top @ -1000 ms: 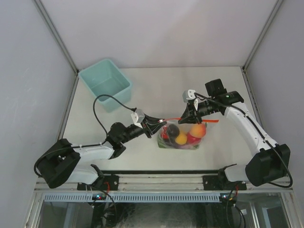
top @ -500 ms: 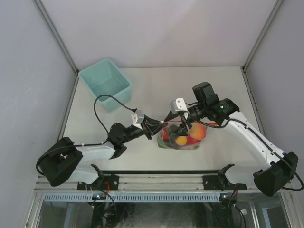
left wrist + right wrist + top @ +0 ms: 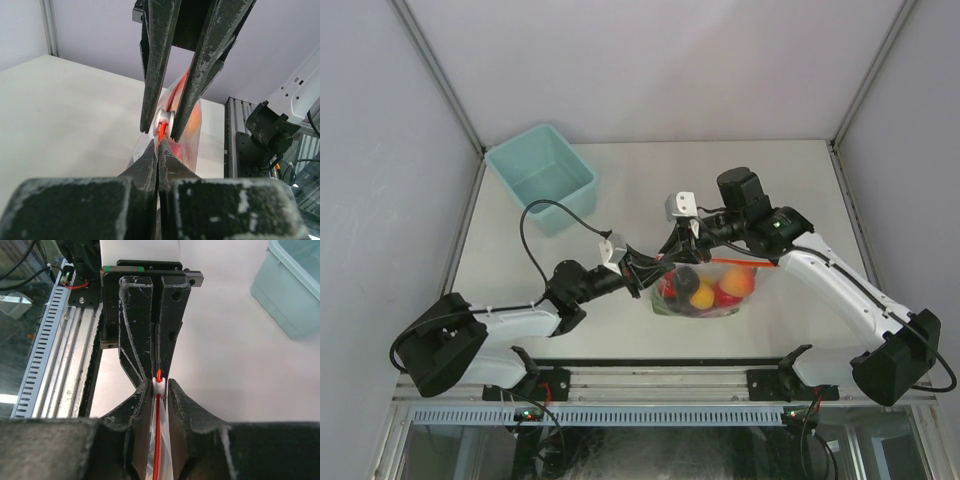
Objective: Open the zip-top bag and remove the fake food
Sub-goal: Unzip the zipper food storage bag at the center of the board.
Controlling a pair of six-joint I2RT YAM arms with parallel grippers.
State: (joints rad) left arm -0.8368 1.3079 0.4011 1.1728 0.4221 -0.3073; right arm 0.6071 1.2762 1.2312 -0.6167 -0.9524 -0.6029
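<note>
Top external view: the zip-top bag (image 3: 712, 306) is seen held upright over the worktop (image 3: 650, 190), near its front edge and between the two arms. The fake food (image 3: 703, 291) is contained inside the bag; orange, red, dark and green pieces are made out through the clear plastic. The left gripper (image 3: 653, 268) is brought in from the left and its jaws are closed on the bag's left end, at the orange-red zip strip (image 3: 157, 440). The right gripper (image 3: 682, 252) is placed just beside it, nose to nose with it.

In the left wrist view, the left jaws are shown pressed fully together with the strip's end pinched between them. Directly above them, the white slider (image 3: 164, 119) is bracketed by the right jaws, and it appears to be not yet touched on both sides. The same is shown in the right wrist view, where the slider is placed between the two fingertips and the strip is seen running back between the fingers. A teal bin (image 3: 540, 178) is set at the far left corner of the worktop, well apart from the bag.
</note>
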